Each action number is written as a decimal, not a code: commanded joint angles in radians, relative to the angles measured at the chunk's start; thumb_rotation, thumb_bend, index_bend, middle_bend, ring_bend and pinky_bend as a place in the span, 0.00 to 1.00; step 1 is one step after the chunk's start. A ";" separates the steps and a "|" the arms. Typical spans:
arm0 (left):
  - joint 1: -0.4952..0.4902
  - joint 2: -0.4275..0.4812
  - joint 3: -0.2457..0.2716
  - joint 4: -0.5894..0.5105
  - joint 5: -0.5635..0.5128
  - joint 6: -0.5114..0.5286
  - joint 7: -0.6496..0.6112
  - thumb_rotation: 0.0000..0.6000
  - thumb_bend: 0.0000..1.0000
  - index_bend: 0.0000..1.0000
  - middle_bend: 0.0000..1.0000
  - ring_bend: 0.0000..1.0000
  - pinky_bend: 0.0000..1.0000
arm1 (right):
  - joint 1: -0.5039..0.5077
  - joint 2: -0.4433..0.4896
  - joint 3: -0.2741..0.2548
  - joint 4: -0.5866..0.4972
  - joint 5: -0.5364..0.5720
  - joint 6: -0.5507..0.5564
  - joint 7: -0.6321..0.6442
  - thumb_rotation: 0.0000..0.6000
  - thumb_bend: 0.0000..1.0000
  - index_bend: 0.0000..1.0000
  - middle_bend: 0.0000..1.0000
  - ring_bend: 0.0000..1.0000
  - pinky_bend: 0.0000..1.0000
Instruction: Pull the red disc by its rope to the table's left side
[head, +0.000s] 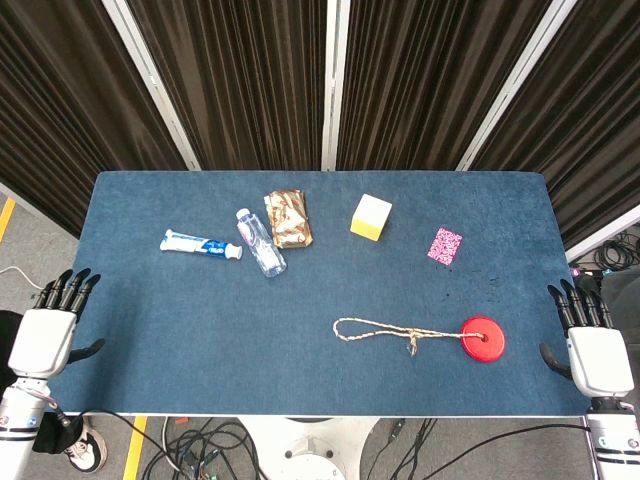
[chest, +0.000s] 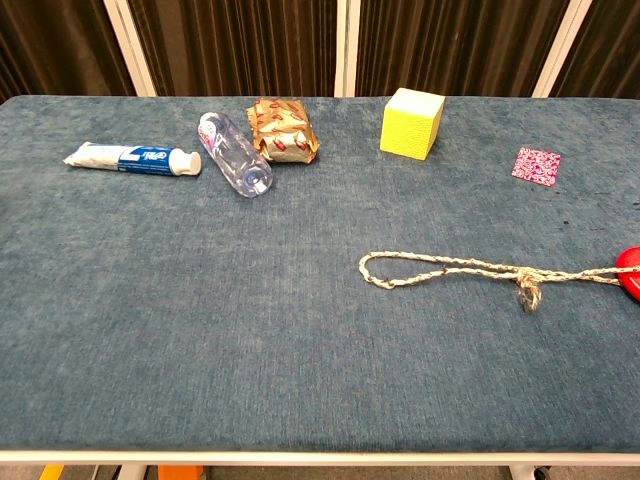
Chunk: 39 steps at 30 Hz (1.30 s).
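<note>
My left hand (head: 45, 335) and right hand (head: 598, 345) rest spread at the frame's lower corners, holding nothing. The red disc (head: 482, 338) sits lower right; I'd pinch its limp rope (head: 390, 330) at the loop.

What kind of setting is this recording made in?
Most likely a lab or test bay for robot teleoperation: a blue-covered table stands before dark curtains, loose cables trail on the floor, and unrelated props such as a toothpaste tube and yellow cube are scattered about.

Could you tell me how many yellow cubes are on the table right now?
1. The yellow cube sits near the table's far edge, between the snack packet and the pink patterned square. Nothing appears hidden.
</note>
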 joint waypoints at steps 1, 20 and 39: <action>-0.002 0.006 0.001 -0.007 -0.005 -0.009 0.002 1.00 0.03 0.08 0.05 0.00 0.14 | 0.001 0.004 0.002 -0.004 0.000 0.001 0.000 1.00 0.18 0.00 0.00 0.00 0.00; -0.084 -0.003 0.025 -0.046 0.101 -0.085 -0.058 1.00 0.04 0.08 0.06 0.00 0.16 | 0.003 0.021 0.013 0.010 0.010 -0.002 0.032 1.00 0.18 0.00 0.00 0.00 0.00; -0.536 -0.255 -0.018 0.024 0.227 -0.549 -0.189 1.00 0.09 0.08 0.11 0.00 0.16 | -0.011 0.039 0.021 0.040 0.027 0.010 0.101 1.00 0.18 0.00 0.00 0.00 0.00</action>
